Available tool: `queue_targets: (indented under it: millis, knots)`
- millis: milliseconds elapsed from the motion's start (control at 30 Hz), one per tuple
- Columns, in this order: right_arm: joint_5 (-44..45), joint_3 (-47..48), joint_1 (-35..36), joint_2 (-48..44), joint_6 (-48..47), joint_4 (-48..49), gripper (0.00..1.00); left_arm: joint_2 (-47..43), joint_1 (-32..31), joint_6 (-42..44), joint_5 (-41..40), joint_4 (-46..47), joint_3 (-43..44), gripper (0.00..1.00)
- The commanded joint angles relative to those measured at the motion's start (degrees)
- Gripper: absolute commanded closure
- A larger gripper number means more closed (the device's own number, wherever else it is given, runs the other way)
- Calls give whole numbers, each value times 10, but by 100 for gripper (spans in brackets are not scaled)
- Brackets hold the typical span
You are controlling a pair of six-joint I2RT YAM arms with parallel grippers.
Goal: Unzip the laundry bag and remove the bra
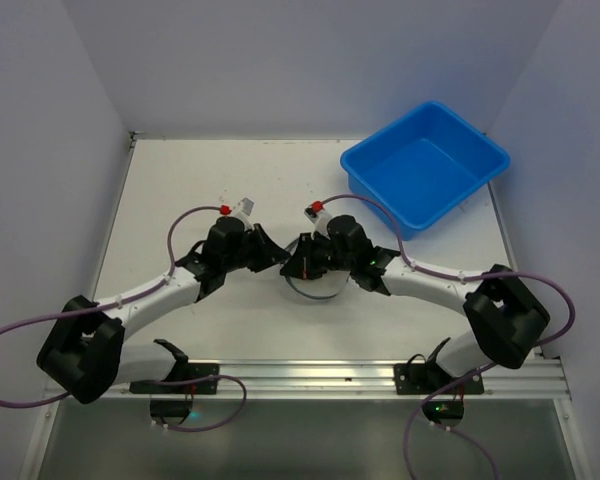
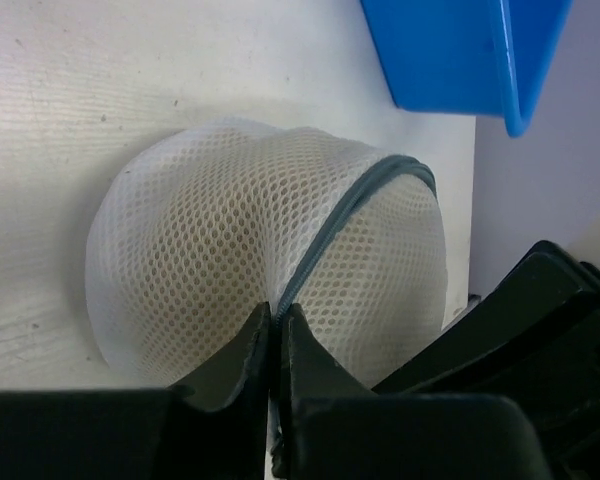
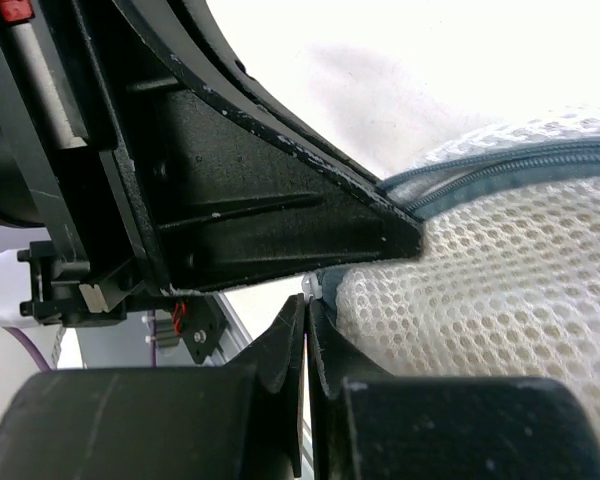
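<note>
- Black fingers of the left pincer are pressed together. They are clamped on the blue-grey zipper line of the laundry bag.
- Squeezed together too, the right pincer nips the edge of the bag, where a small white bit shows at its tips.
- Puffy and white, the net bag lies near the middle of the desk, between the two pincers, with something pale inside.
- Far off at the right back corner sits a blue tub, apart from the bag.
</note>
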Motion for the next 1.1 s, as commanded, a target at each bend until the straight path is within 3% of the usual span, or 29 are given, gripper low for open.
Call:
queue_targets:
  millis: [0,33,300,467,633,900,933,1033,1067]
  knots:
    - [19,-10,3,-36,-7,1,100,-13,-1,2,-21,5,-4,96]
    - [21,-18,2,-45,-12,-8,100,-14,-1,6,-25,0,-2,100]
    - [128,-129,-11,-209,-73,-190,100,-48,34,33,-20,-52,-10,100]
    - [172,-173,-93,-293,-83,-278,100,-78,41,63,9,-59,-38,100]
    - [203,-148,-126,-263,-75,-290,100,-105,41,92,42,-92,-63,100]
    - [132,-56,-99,-190,-101,-228,100,-172,41,90,29,-117,-93,100]
    - [146,-45,-81,-191,-111,-234,97,-176,41,83,26,-115,-91,99]
    - [201,-4,-34,-214,-125,-268,71,-188,42,77,16,-107,-84,85]
    - [214,5,-21,-221,-132,-285,58,-190,42,77,12,-104,-78,80]
